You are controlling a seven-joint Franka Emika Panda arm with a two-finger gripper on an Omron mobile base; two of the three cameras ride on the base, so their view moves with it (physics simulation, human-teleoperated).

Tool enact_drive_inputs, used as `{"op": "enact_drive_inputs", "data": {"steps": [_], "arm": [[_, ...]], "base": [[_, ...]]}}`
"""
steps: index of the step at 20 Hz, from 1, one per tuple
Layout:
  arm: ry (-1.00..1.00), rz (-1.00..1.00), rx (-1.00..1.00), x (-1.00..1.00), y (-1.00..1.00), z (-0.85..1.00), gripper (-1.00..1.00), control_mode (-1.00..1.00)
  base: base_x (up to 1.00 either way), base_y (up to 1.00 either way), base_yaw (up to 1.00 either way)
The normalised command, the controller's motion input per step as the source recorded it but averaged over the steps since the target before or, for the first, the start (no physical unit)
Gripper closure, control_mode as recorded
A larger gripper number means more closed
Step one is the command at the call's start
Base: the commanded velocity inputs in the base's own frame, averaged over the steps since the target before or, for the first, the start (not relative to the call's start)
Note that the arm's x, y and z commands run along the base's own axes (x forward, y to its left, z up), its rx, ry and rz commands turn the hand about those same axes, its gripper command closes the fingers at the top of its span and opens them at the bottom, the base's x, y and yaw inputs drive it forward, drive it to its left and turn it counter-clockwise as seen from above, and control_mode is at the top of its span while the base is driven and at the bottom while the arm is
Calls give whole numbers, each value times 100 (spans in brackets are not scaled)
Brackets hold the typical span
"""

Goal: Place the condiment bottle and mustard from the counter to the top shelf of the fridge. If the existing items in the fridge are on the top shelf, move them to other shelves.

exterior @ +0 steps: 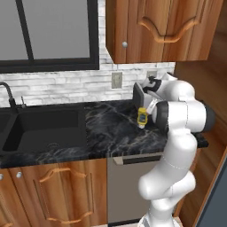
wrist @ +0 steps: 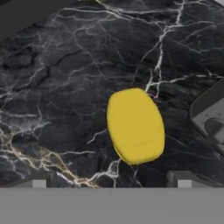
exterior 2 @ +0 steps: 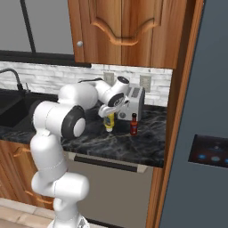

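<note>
The mustard stands on the black marble counter, a yellow squeeze bottle with its whitish cap end down. My gripper hangs open just above it, pointing down. In the hand view the mustard is a yellow oval seen from above, centred ahead of my two spread fingertips, with nothing between them. The condiment bottle, slim, dark red and black-capped, stands upright just right of the mustard. From the left, the mustard shows beside my elbow. The fridge is at the far right with its door shut, so the top shelf is hidden.
A silver toaster stands against the wall right behind both bottles, and its corner is close to the mustard. A black sink with a faucet lies to the left. Wooden wall cabinets hang overhead.
</note>
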Motion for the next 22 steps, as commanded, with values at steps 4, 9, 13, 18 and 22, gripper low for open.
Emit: {"op": "enact_drive_inputs", "data": {"steps": [4, 9, 13, 18, 22], "arm": [[3, 4, 0, 20, 0, -16, -100, -100], [2, 4, 0, 16, 0, -13, -100, -100], [3, 5, 2, 13, -2, -10, -100, -100], [4, 4, 2, 17, -1, -9, -100, -100], [2, 3, 1, 16, 0, -8, -100, -100]], "base": [[0, 0, 0], [0, 0, 0], [0, 0, 0], [0, 0, 0], [0, 0, 0]]}}
